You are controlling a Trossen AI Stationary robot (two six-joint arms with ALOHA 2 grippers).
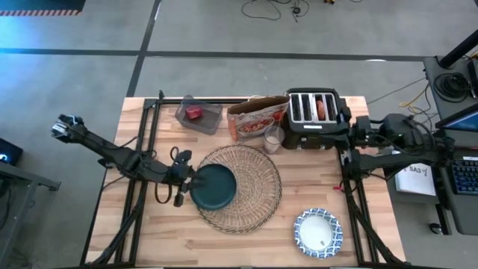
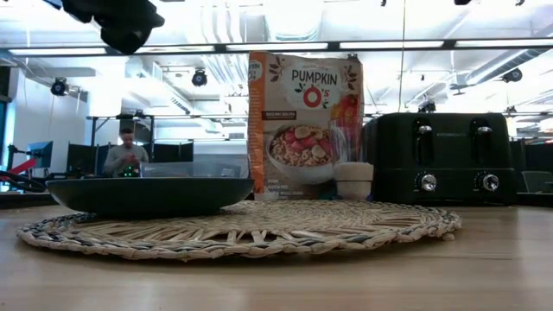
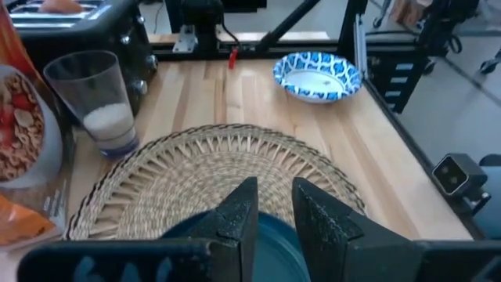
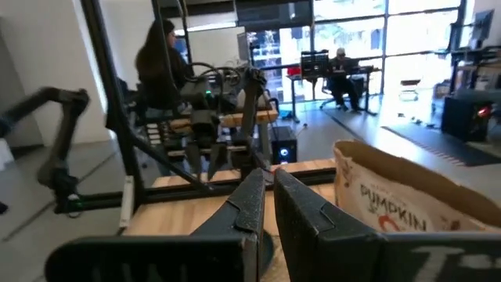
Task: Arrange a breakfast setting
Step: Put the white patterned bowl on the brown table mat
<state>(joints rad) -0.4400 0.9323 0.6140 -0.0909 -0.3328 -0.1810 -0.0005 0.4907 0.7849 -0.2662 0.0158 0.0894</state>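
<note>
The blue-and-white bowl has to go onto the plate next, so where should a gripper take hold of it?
Take the bowl by its rim, coming straight down from above. It stands upright and open with bare table around it, and its thin raised edge fits between two fingers. The right gripper, moving by the toaster, looks nearer.

Grey concrete floor point(image 1: 224, 30) crossed by dark lines, bright ceiling strip lights point(image 2: 276, 45), tall windows point(image 4: 344, 47), and seated people point(image 4: 340, 74) at distant desks.
</note>
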